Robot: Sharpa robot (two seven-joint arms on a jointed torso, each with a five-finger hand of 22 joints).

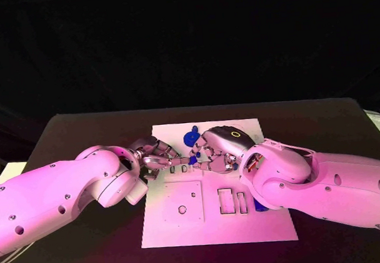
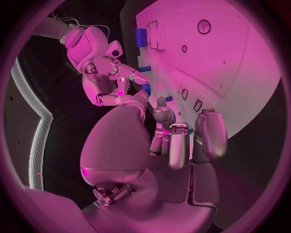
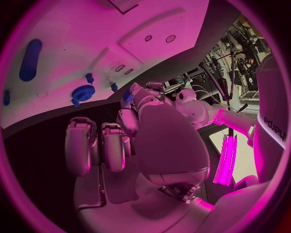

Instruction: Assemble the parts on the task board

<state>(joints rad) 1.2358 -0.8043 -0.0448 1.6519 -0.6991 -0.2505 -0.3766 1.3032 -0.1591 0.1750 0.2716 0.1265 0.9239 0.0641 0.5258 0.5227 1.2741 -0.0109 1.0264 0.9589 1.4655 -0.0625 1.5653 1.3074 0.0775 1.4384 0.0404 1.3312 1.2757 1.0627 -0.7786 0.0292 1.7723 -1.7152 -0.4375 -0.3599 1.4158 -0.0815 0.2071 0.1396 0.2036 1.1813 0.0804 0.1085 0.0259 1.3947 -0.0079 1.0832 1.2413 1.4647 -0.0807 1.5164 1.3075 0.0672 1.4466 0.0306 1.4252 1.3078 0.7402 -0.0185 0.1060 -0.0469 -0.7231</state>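
over the white task board [image 1: 218,220] on the black desk [image 1: 81,132], left hand [image 1: 156,155] and right hand [image 1: 217,146] meet, fingers curled; can't tell what they hold. blue gear [image 1: 192,137] lies just beyond them.

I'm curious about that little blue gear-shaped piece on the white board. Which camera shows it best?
The right wrist view: the blue gear lies unobstructed on the task board, its toothed rim clear. In the head view it is partly hidden between the hands. I cannot pick it out in the left wrist view.
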